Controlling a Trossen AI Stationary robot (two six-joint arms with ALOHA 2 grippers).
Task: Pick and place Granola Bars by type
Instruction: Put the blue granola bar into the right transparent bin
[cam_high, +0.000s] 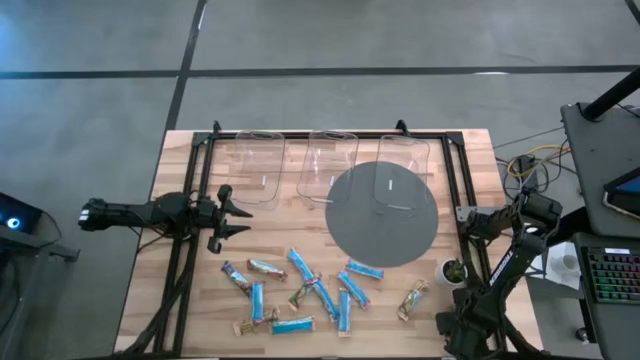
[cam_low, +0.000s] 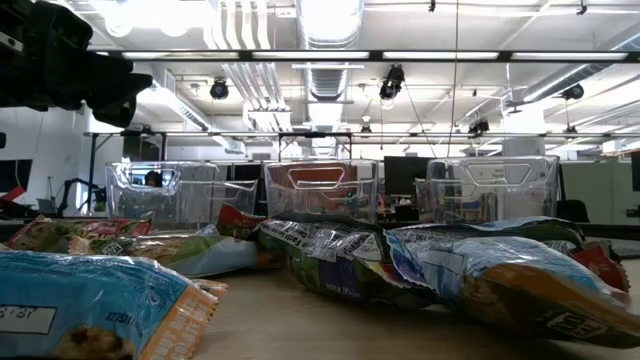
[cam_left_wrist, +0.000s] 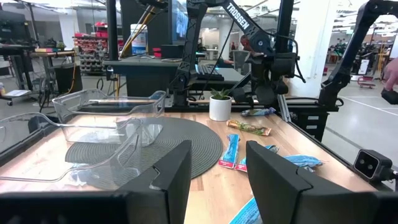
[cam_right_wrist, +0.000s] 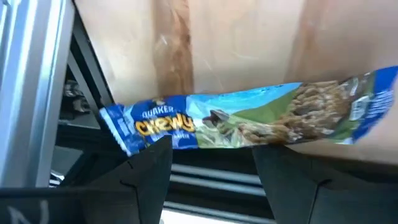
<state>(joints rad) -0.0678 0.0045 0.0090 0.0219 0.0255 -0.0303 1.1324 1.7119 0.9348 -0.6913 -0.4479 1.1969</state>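
glossy crinkled granola bars (cam_high: 300, 290) on wood-plank table (cam_high: 180, 300)

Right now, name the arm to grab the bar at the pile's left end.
Left: the left claw, open, hovers near that bar; the right claw is moving low by the lone bar on the right.

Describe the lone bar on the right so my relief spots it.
Find the round grey mat on the table's right half. A small potted plant stands by its robot-side edge. The bar beside it is tan-green and lies apart from the mostly blue cluster.
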